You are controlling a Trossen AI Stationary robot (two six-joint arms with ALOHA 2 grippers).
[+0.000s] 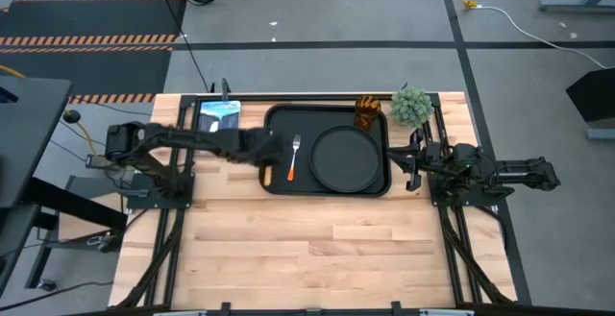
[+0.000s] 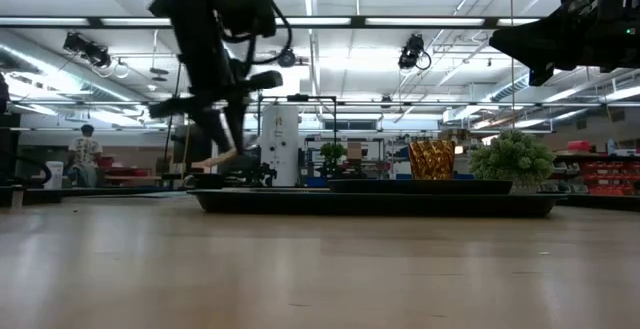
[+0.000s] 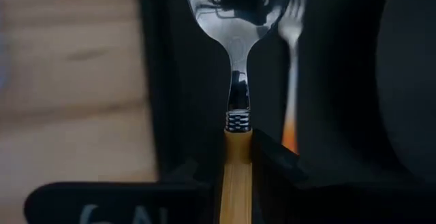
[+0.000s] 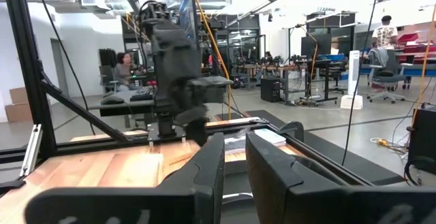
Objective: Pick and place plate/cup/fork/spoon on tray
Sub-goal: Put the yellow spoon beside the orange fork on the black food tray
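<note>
Your left gripper point(image 3: 238, 173) is clamping the yellow-orange-handled silver spoon point(image 3: 235, 60) over the big black rectangular tray's point(image 1: 276, 116) left edge, beside the orange-handled fork point(image 1: 294, 157). Round matte black plate point(image 1: 348, 157) & amber cup point(image 1: 368, 110) are sitting on the tray. Right gripper point(image 4: 235, 163) is idling at the table's right side, fingers slightly apart.

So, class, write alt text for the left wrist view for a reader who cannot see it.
The left hand grips the spoon by its yellow handle, bowl pointing ahead over the black tray. The fork lies just beside it, the plate beyond, wooden table opposite.
</note>
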